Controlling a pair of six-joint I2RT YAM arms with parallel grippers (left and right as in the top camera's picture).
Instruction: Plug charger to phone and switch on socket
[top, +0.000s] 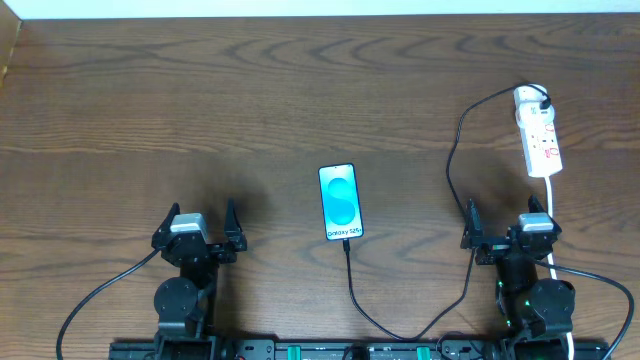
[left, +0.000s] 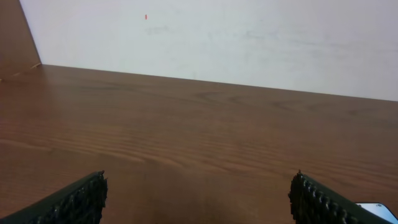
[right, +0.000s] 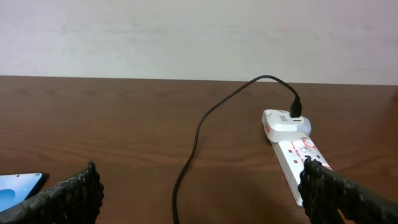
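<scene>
the phone (top: 340, 203) shows "galaxy s25" at its screen's near end.

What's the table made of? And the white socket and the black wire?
The table looks like wood or wood-look laminate: brown, grain swirls, slight sheen. The socket seems smooth, white, hard plastic. The charger cable looks matte black and rubbery, bending in loose curves.

Left pincer (top: 201, 214), right pincer (top: 503, 211), both agape.
</scene>
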